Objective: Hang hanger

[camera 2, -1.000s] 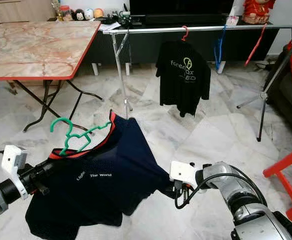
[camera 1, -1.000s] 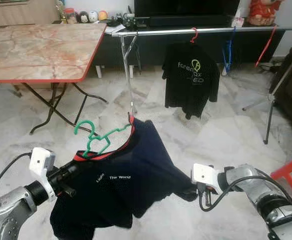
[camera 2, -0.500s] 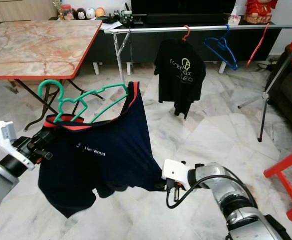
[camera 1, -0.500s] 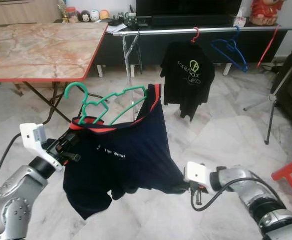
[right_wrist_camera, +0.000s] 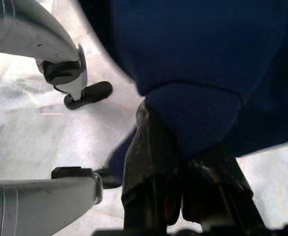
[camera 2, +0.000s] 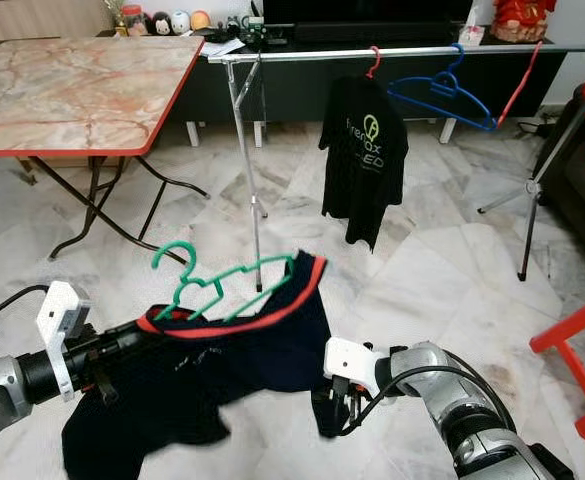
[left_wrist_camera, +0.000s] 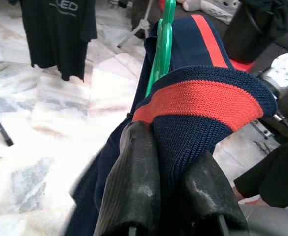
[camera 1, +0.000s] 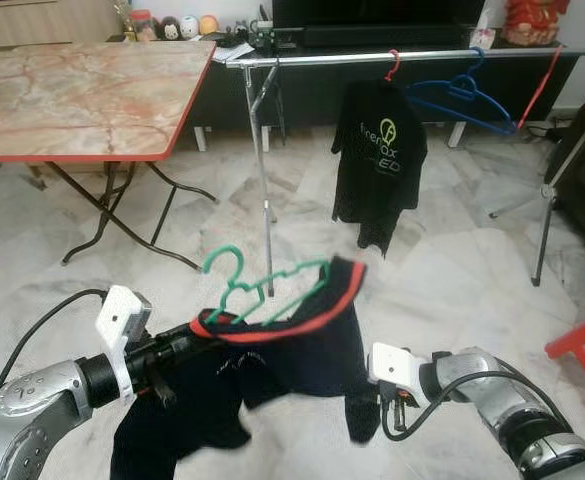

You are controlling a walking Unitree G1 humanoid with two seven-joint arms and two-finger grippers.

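Left end effector (left_wrist_camera: 166, 196) is squeezed shut on the red collar of the navy shirt (camera 1: 272, 370), which sits on a green hanger (camera 1: 262, 290). Right end effector (right_wrist_camera: 183, 162) is pinched shut on the shirt's other side. Both hold it low over the floor. Well ahead stands the metal rail (camera 1: 372, 60), with a black T-shirt (camera 1: 380, 160) and a blue hanger (camera 1: 467, 95) on it. I think the hanger must go up there next; that part is not done.

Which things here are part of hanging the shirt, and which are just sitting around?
Part of the job: green hanger, navy shirt, clothes rail, left end effector, right end effector.

Just around: black T-shirt, blue hanger, marble-top table, red stool.
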